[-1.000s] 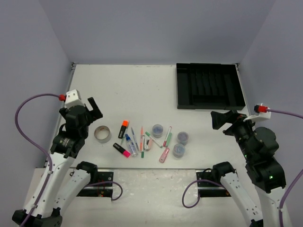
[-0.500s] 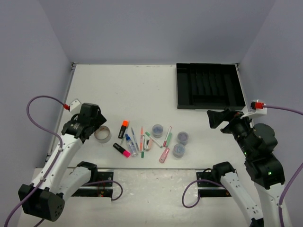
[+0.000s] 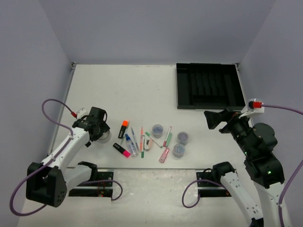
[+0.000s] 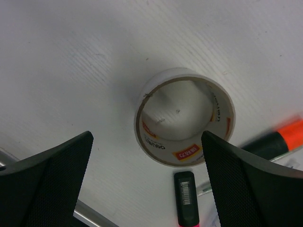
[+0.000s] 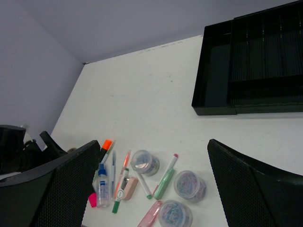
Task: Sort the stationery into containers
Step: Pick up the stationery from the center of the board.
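Down comes the left arm: a second ago it stood raised at the left edge, and now it has dropped low over the table. The left gripper hangs right above the tape roll, jaws spread wide, nothing held. On the wrist view the roll lies flat, off to the right, ahead of the right finger's tip, with the pink highlighter just below it and the orange highlighter off at the right edge.

To take it cleanly, I'd line up with it and lower so the fingers straddle the ring's outer wall, keep clear of that pink highlighter, then close gently, since a hollow ring may squash or skid.

Moving right, the pens and three tubs sit clustered at lower centre. The right gripper has edged slightly leftward and hovers at centre right, spread and empty. The tray waits in the upper right, well apart from the roll, so it looks like a long carry.
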Motion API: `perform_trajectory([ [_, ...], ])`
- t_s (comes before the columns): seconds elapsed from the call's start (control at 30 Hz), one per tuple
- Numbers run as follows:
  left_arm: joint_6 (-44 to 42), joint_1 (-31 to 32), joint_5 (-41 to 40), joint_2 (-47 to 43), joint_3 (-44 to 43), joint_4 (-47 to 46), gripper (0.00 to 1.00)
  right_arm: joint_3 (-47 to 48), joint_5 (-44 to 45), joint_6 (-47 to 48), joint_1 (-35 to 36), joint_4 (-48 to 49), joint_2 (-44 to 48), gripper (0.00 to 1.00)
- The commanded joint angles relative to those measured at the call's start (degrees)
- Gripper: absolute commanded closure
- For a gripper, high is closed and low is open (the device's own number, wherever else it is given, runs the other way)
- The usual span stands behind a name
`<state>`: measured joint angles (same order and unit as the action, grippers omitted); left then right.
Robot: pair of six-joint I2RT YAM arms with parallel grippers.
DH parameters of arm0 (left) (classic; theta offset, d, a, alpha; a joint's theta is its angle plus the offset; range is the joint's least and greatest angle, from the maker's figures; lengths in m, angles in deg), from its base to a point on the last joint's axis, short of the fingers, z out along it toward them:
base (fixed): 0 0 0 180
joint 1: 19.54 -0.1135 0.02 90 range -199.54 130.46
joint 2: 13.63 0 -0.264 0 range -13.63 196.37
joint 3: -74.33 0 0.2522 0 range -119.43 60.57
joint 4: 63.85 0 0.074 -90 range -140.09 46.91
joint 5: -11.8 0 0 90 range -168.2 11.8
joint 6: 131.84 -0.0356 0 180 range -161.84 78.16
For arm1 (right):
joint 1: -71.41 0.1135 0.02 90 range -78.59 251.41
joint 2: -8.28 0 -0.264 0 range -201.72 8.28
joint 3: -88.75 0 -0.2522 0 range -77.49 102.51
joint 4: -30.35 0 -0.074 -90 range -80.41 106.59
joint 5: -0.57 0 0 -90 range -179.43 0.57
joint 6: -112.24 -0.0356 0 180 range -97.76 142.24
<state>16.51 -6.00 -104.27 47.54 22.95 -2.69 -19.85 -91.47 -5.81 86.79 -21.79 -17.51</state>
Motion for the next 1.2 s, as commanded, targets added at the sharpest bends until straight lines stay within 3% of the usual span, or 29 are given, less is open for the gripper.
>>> perform_trajectory([
  [0.0, 2.6, -0.4, -0.4, 1.7, 2.5, -4.5, 0.05, -0.7, -1.3, 0.0, 0.2, 2.0, 0.1, 0.01],
  [0.23, 0.6, -0.4, 2.2, 1.0, 10.4, -16.2, 0.43, -1.6, -4.4, 1.2, 0.2, 2.7, 1.4, 0.01],
  [0.37, 0.2, -0.4, 2.8, 1.1, 11.7, -18.2, 0.90, -2.2, -7.5, 1.6, 0.2, 3.3, 1.5, 0.01],
  [0.43, -0.5, -0.4, 2.9, 1.2, 11.5, -18.4, 1.00, -2.6, -8.9, 1.6, 0.2, 3.6, 1.3, 0.01],
  [0.6, -4.0, -0.4, 2.0, -0.1, 8.3, -16.9, 1.00, -4.6, -12.7, 0.9, 0.2, 5.6, 0.3, 0.01],
  [0.87, -15.3, 2.0, 4.2, -10.5, 0.7, -20.0, 1.00, -7.2, -26.5, -1.1, 0.5, 11.4, -8.8, 0.01],
  [1.0, -21.9, 4.8, 9.6, -7.0, -7.5, -20.6, 1.00, -3.0, -18.2, 0.2, 8.1, 9.2, -18.1, 0.01],
  [1.17, -22.8, 18.9, 6.5, 1.1, -14.3, -22.3, 1.00, 2.7, -1.4, -1.1, 21.6, 9.0, -26.8, 0.01],
])
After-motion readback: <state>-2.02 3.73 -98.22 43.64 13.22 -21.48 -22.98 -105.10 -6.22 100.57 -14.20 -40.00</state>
